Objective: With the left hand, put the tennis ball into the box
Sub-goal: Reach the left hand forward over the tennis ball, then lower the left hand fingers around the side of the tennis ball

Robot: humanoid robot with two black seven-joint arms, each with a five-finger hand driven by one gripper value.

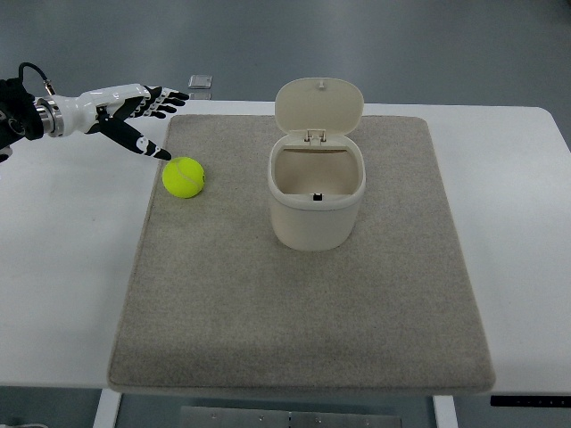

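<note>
tennis ball [184, 176] near mat edge, left robot hand [134, 111] open

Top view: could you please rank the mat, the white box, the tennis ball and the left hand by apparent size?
1. mat
2. white box, lid open
3. left hand, open, beside the ball
4. tennis ball; hand and ball are close, so that order is unsure.

One tennis ball [184, 176], yellow-green, lies on the single grey mat [303, 321]. One cream box [316, 194] stands on that mat, with one hinged lid [318, 106] tipped up behind its one open compartment. One white tabletop [62, 267] carries them all. One robot hand [134, 111] shows, the left, with its fingers spread. Two small grey square objects sit beyond the tabletop's far edge
</note>
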